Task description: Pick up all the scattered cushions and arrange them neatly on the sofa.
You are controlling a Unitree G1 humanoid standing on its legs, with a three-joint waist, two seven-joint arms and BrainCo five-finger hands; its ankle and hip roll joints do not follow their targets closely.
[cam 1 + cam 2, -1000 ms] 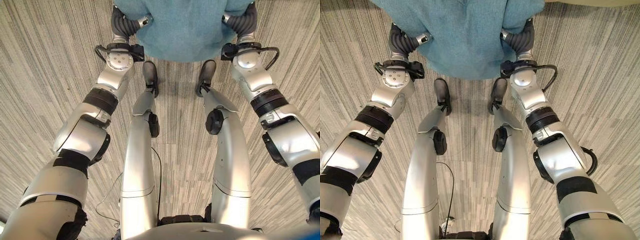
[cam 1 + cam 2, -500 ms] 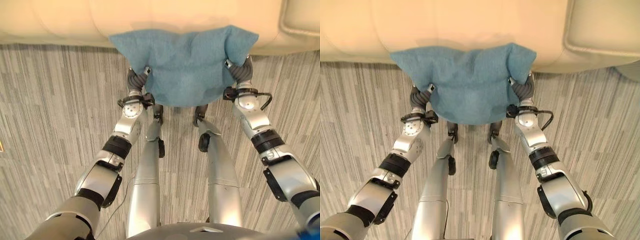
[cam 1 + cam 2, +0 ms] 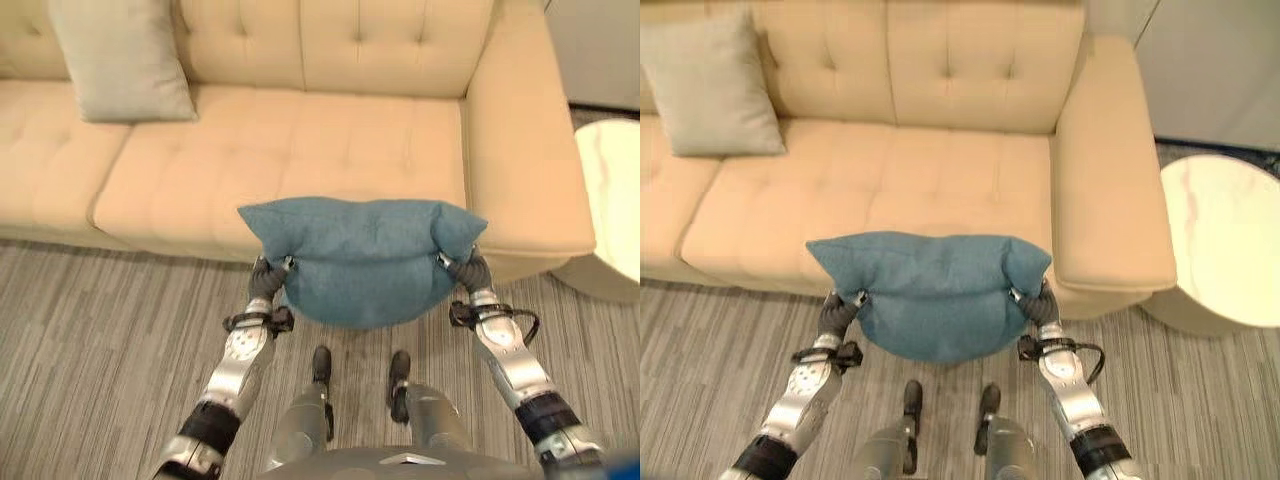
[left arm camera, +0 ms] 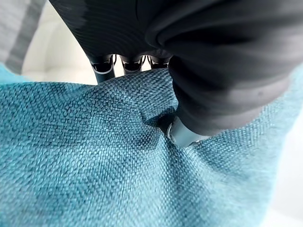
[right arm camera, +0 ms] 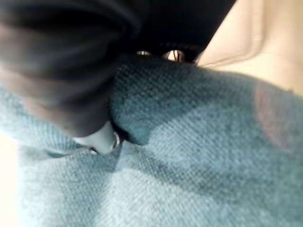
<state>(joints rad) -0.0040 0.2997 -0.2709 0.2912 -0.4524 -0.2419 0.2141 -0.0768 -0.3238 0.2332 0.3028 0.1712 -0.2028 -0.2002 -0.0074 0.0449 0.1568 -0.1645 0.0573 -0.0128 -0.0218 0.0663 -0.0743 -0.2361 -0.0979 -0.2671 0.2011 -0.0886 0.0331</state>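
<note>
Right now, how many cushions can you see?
2. A teal woven cushion is held between the left hand and right hand in front of the beige tufted sofa; a grey-beige cushion leans against its backrest. Others may lie outside the frame.

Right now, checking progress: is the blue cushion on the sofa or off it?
Off it. The blue cushion hangs in front of the sofa seat, pinched between the left hand and right hand.

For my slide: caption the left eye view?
Both hands hold a teal cushion before the sofa.
</note>
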